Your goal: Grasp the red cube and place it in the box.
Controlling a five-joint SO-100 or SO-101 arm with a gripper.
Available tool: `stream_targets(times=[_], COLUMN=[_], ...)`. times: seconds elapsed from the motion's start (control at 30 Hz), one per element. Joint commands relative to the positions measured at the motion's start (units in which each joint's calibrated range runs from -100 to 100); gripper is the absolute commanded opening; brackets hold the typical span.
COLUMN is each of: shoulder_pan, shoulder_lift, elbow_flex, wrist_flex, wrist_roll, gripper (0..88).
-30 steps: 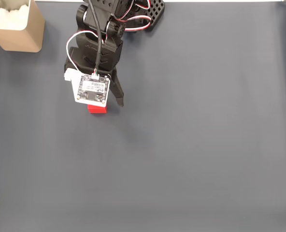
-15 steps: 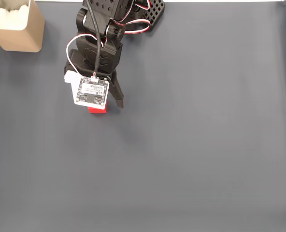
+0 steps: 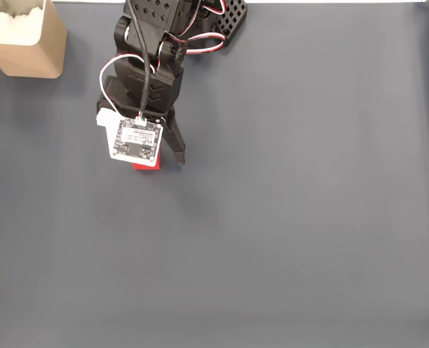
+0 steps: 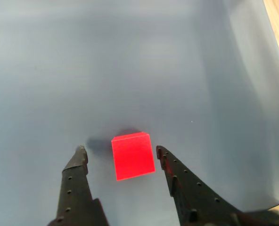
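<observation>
The red cube (image 4: 132, 155) lies on the grey mat, between my two black fingers in the wrist view. My gripper (image 4: 120, 151) is open, one finger on each side of the cube, with a gap to each. In the fixed view only a sliver of the red cube (image 3: 146, 164) shows under the white wrist board, and my gripper (image 3: 162, 161) hangs over it. The box (image 3: 27, 45), tan with white material inside, stands at the top left corner of the fixed view, well away from the arm.
The arm's black base (image 3: 200, 14) sits at the top centre of the fixed view. A grey mat (image 3: 287, 217) covers the table, stretching bare to the right and below. A light strip of table edge (image 4: 278, 28) shows at the wrist view's right.
The gripper has sunk a little lower over the cube, so less red shows under the wrist board. The cube and box have not moved.
</observation>
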Motion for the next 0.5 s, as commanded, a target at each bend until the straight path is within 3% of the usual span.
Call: stream_targets(times=[0.0,0.47], shoulder_pan=[-0.4,-0.9], shoulder_lift=[0.1,1.3], elbow_flex=[-0.7,-0.7], wrist_flex=[-1.0,-1.7], wrist_roll=[-0.3,-0.6], gripper=[34.4,34.4])
